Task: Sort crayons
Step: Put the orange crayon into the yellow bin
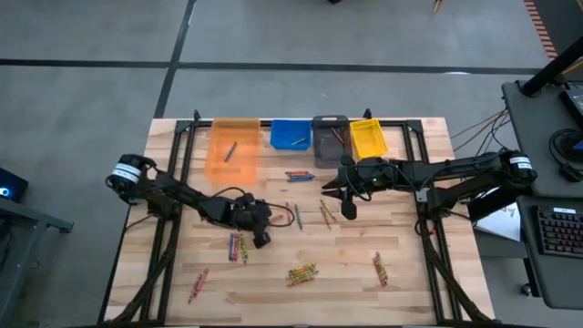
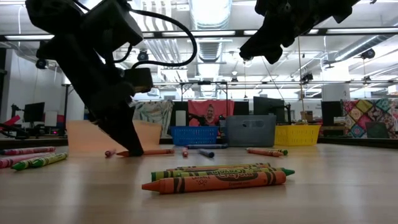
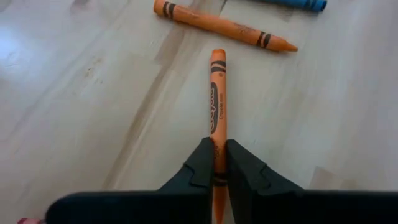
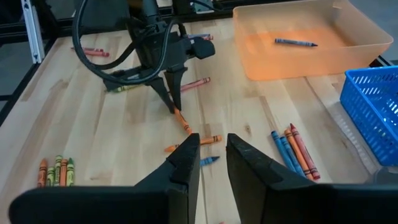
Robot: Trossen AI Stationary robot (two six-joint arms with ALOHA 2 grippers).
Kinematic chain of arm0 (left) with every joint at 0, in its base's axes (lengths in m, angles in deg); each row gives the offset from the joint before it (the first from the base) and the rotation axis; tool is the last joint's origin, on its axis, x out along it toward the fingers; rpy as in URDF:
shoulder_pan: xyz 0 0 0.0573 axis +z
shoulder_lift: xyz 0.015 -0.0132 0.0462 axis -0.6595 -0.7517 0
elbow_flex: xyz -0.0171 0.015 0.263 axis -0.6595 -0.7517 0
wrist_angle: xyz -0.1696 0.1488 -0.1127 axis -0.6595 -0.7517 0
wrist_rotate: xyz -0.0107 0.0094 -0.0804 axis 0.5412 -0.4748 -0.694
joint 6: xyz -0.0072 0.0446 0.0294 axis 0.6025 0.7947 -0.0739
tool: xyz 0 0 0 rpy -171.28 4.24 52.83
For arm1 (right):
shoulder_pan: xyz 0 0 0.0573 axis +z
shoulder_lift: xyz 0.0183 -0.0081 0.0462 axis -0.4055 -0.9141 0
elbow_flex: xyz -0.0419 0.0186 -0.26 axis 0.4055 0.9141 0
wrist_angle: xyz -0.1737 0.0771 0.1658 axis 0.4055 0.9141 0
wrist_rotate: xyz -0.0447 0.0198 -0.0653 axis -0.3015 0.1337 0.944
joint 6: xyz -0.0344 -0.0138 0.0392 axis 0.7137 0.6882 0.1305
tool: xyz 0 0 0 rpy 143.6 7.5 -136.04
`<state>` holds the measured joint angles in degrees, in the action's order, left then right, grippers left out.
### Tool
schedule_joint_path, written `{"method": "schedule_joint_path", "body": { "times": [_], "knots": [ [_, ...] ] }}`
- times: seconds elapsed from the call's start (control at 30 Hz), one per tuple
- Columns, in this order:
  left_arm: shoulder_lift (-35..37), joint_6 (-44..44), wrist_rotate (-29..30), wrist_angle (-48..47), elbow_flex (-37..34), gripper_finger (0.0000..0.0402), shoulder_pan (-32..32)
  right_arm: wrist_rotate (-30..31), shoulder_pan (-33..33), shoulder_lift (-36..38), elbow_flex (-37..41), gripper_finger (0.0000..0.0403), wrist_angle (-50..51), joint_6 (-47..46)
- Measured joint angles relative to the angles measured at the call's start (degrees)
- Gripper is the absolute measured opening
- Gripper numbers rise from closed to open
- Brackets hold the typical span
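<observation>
Crayon cluster, nearest: a bundle [image 2: 217, 177] of orange, green and yellow sticks lies flat on the bench [image 1: 401, 292], untouched; more loose sticks near the left edge.
Left tool [image 3: 219, 163]: fingers pressed together on an orange crayon [image 3: 217, 93], pinching it near one end; the crayon lies flat on the bench.
Left arm pose: reaches in from the left side, wrist pitched steeply down, fingertips at the bench surface, lined up along the crayon's length.
Why this grip: judged to be the pick step; an end pinch leaves most of the stick free.
Second orange crayon [image 3: 224, 25]: just beyond the held one's blunt end, lying crosswise, apart from it.
Right tool [image 4: 208, 160]: fingers slightly apart, holding nothing, raised above the bench middle, pointing towards the left tool.
Right arm pose: stretched in from the right side, waiting.
Bins, farthest: orange bin [image 1: 233, 146] holds one dark crayon; blue, grey and yellow beside it.
Next move: lift clear, hand over to the right tool.
</observation>
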<state>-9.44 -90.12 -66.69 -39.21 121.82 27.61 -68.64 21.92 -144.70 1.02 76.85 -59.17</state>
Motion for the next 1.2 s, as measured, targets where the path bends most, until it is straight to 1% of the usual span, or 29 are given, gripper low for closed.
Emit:
{"method": "schedule_joint_path", "body": {
  "times": [0.07, 0.17, 0.3, 0.47, 0.6, 0.7, 0.83, 1.0, 1.1, 1.2],
  "knots": [
    [2.34, 1.13, 0.51, -2.13, -0.38, 0.0003, 0.04, 0.00, 0.00, 0.00, 0.06, 0.0066, -0.03, 0.50],
    [7.16, 2.87, 2.72, -2.72, -0.24, 0.0001, 0.04, 0.00, 0.00, 0.00, 0.49, 0.0063, -0.42, 1.59],
    [14.30, 7.44, 5.94, -2.92, -0.22, 0.0001, 0.04, 0.00, 0.00, 0.04, 2.63, 0.0064, -5.27, 2.16],
    [23.18, 16.20, 8.70, 1.86, -0.06, 0.0000, 0.04, -0.01, 0.00, 0.04, 7.38, 0.0064, -16.84, 3.75],
    [27.11, 24.75, 9.07, 10.77, -0.05, 0.0000, 0.04, -0.05, 0.00, 0.04, 9.63, 0.0064, -24.02, 4.09],
    [27.51, 31.34, 7.88, 17.76, -0.04, 0.0000, 0.04, -1.46, 0.00, 0.04, 10.11, 0.0072, -28.26, 4.07],
    [25.17, 37.58, 7.14, 27.05, -0.04, 0.0000, 0.04, -4.57, 0.18, 0.04, 10.21, 0.0092, -32.80, 4.10],
    [19.66, 41.46, 7.11, 36.77, -0.04, 0.0000, 0.04, -4.52, 0.26, 0.04, 10.18, 0.0122, -37.99, 4.69],
    [16.06, 43.08, 7.11, 42.71, -0.04, 0.0000, 0.18, -4.64, 0.26, 0.04, 9.48, 0.0137, -39.57, 5.41],
    [12.94, 44.19, 7.09, 48.99, -0.04, 0.0000, 0.64, -6.11, 0.26, 0.04, 8.57, 0.0149, -39.72, 5.94]
  ]
}}
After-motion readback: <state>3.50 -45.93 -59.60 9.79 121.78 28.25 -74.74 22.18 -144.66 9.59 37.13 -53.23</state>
